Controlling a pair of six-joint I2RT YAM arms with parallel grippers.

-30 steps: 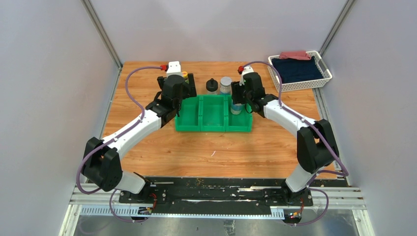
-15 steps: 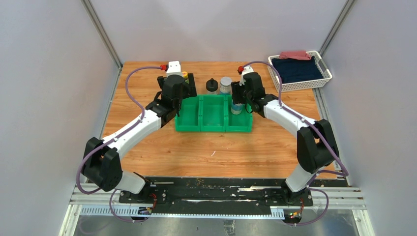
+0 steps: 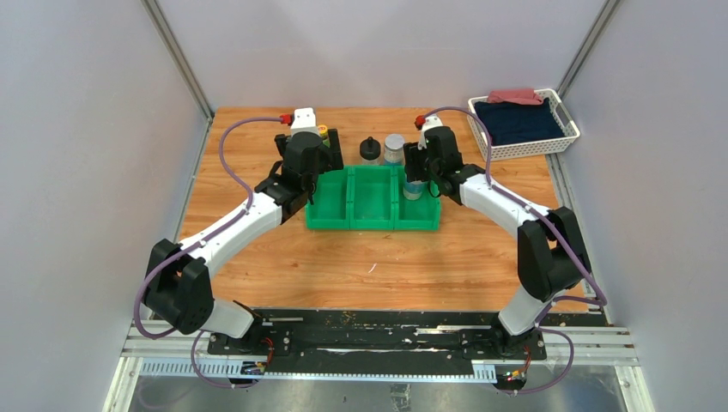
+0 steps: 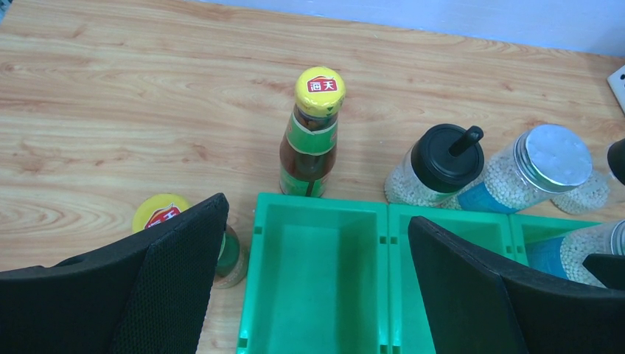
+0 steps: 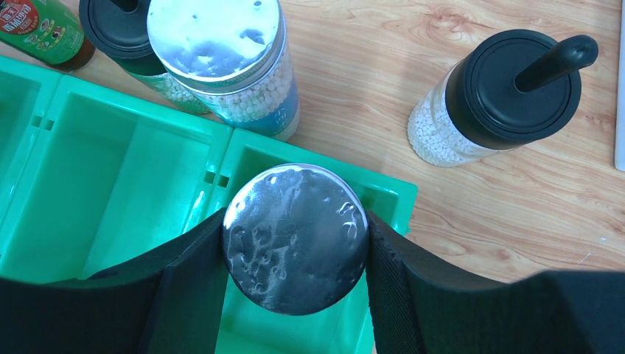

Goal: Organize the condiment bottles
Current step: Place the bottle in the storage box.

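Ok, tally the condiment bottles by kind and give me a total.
Brown bottles: 2
Black-lid jars: 2
Silver-lid shakers: 2
Total: 6

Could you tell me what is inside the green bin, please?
A silver-lidded shaker, held by the right gripper, is in the green bin's right compartment. The other two compartments look bare; gripper fingers cover their near ends; the lid hides the shaker's base.
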